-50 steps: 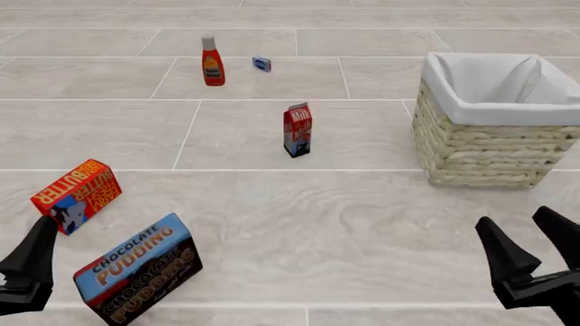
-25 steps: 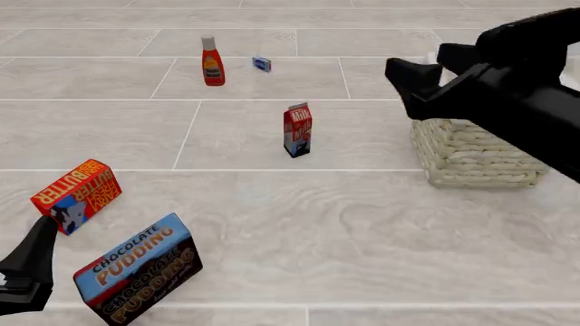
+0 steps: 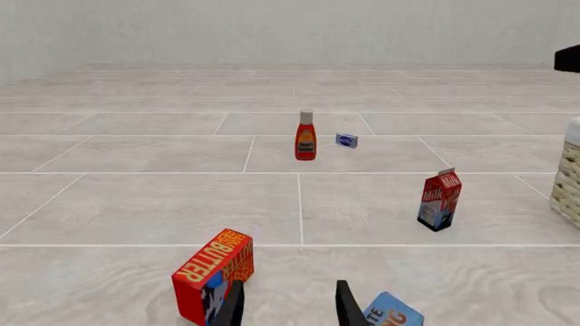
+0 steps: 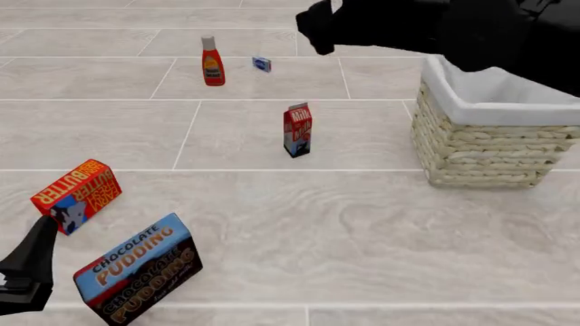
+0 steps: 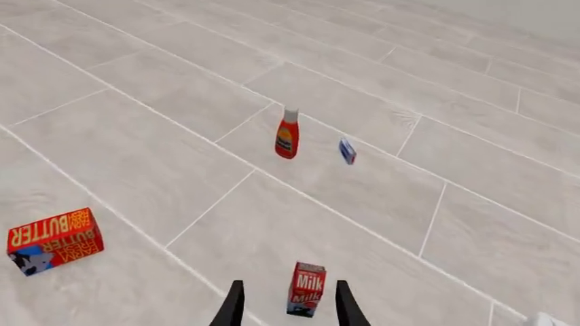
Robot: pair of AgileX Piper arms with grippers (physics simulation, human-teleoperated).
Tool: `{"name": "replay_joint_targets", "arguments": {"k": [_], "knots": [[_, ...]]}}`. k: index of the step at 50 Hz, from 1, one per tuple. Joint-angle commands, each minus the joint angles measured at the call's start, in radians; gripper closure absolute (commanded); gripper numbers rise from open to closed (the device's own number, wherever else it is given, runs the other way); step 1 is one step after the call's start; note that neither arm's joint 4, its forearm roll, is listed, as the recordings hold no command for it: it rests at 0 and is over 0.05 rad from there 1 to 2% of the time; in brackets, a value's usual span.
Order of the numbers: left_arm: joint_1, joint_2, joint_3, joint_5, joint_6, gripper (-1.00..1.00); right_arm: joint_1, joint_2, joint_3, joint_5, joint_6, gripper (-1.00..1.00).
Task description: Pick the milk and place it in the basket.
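The milk carton (image 4: pixel 297 130) stands upright on the bench, left of the wicker basket (image 4: pixel 485 146) and well apart from it. The right pincer (image 5: pixel 288 305) hangs spread above the carton; the left pincer (image 3: pixel 288 305) is parted, holding nothing.

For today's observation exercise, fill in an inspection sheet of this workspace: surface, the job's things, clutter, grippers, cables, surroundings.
Surface: pale tiled table with thin grout lines.
Job's things: the milk stands upright, free of both grippers; the basket sits to its right, its white lining visible, part of its rim hidden by the right arm.
Clutter: ketchup bottle upright at the far side; small blue packet beside it; butter box and chocolate pudding box tilted near the left gripper.
Grippers: left gripper open, low near the butter box; right gripper open, raised, the milk showing between its fingers in the right wrist view.
Cables: nothing seen.
Surroundings: plain pale wall behind.
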State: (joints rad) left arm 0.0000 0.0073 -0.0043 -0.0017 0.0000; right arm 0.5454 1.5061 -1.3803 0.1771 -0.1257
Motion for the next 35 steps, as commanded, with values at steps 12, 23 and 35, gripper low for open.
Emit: {"name": "replay_joint_targets", "arguments": {"k": [12, 23, 35], "knots": [[0.000, 0.000, 0.000, 0.000, 0.000, -1.00, -0.020, 0.346, -0.443, 0.237, -0.037, -1.00], [0.000, 0.000, 0.000, 0.000, 0.000, -1.00, -0.034, 0.423, -0.506, 0.267, -0.014, -1.00], [0.000, 0.000, 0.000, 0.000, 0.000, -1.00, -0.031, 0.485, -0.531, 0.269, 0.016, -1.00]]}}
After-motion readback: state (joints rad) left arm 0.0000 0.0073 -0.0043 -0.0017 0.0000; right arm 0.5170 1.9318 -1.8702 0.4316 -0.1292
